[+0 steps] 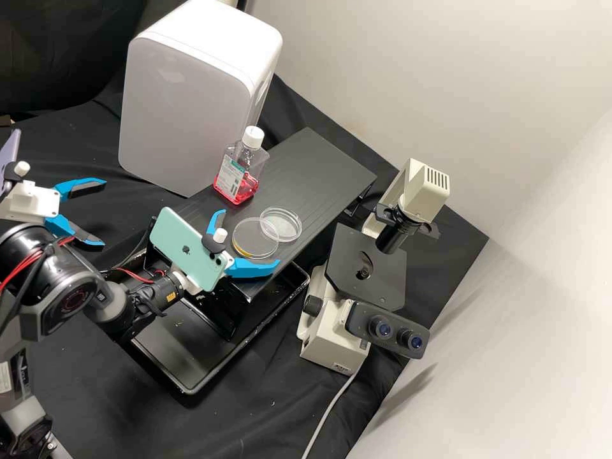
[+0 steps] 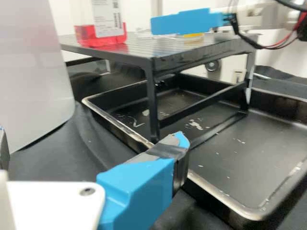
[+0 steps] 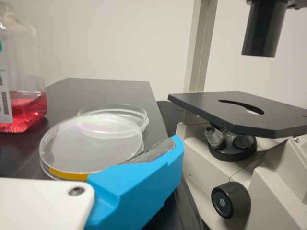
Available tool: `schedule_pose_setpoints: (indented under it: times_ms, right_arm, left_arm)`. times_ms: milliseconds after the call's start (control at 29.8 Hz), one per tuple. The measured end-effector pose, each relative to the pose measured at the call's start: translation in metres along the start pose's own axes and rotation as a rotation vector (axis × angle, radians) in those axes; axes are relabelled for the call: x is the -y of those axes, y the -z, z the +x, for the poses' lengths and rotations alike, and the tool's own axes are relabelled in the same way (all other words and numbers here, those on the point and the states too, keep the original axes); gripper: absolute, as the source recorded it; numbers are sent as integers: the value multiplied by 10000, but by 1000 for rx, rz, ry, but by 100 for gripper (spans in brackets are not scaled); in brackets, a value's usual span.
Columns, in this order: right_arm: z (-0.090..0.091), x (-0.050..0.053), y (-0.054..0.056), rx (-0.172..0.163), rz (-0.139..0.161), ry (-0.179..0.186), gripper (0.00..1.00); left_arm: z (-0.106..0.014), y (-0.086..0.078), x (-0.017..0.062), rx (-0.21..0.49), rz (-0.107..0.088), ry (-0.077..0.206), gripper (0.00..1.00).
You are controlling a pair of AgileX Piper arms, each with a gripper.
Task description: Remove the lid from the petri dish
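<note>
A clear petri dish point(image 1: 255, 238) point(image 3: 91, 148) with a yellow band on its side lies on the raised black platform point(image 1: 319, 172). A second clear round dish piece point(image 1: 281, 223) point(image 3: 115, 114) lies flat just behind it, their rims touching or overlapping. My right gripper point(image 1: 250, 237) is open, level with the platform top, one blue finger on each side of the yellow-banded dish; one of its fingers point(image 3: 144, 182) sits close to the dish rim. My left gripper point(image 1: 102, 213) is open and holds nothing, far to the left of the platform, its blue finger point(image 2: 144, 187) low beside the tray.
A flask of red liquid point(image 1: 237, 172) stands at the platform's back left. A white box-shaped device point(image 1: 191, 89) stands behind it. The platform rests in a black tray point(image 1: 191, 357) point(image 2: 268, 158). A microscope point(image 1: 376, 268) point(image 3: 240, 143) stands right of the platform.
</note>
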Motion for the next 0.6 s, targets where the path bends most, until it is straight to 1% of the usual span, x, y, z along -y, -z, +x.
schedule_pose_setpoints:
  times_ms: [34,134,235,302,336,403,470,504,571,605]
  right_arm:
    - [-6,-14,12,-4,-1,-6,100]
    - [-28,-27,33,-7,-6,-12,100]
    - [-55,-27,44,0,-16,-18,100]
    - [-76,-31,56,10,-17,-29,100]
    - [-97,-36,48,22,-20,-35,100]
    - [-139,-56,67,31,-23,-54,100]
    - [-182,-84,104,47,-31,-86,100]
    - [-204,-98,107,62,-21,-103,100]
    - [-244,-118,120,69,-9,-119,100]
    - [-265,-131,128,65,-5,-123,100]
  left_arm:
    - [-11,-4,-10,-11,-6,-6,100]
    - [-30,-5,-20,-8,-1,-10,100]
    - [-30,-5,-21,-8,-1,-11,100]
    - [-30,-5,-21,-8,-1,-11,100]
    - [-30,-5,-21,-8,-1,-11,100]
    - [-30,-5,-21,-8,-1,-11,100]
    - [-30,-5,-21,-8,-1,-11,100]
    - [-30,-5,-21,-8,-1,-11,100]
    - [-30,-5,-21,-8,-1,-11,100]
    - [-30,-5,-21,-8,-1,-11,100]
